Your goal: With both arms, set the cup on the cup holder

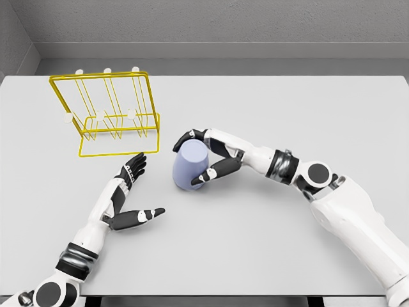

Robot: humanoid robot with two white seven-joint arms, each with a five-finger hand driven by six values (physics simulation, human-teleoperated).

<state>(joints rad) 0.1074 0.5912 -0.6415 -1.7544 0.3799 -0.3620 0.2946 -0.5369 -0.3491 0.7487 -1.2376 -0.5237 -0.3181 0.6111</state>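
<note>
I am noting the pale lavender, smooth-sided cup [190, 167] sitting on the grey tabletop [255, 243], well short of the yellow wire cup holder with white-tipped pegs [108, 115] at the far left. My right hand [206, 160] is wrapping it, fingers over the far side, thumb across the near side. My left hand [130, 195] is lying open and empty beside it. I am judging the grasp made; lifting, transfer and placing are all outstanding.
</note>
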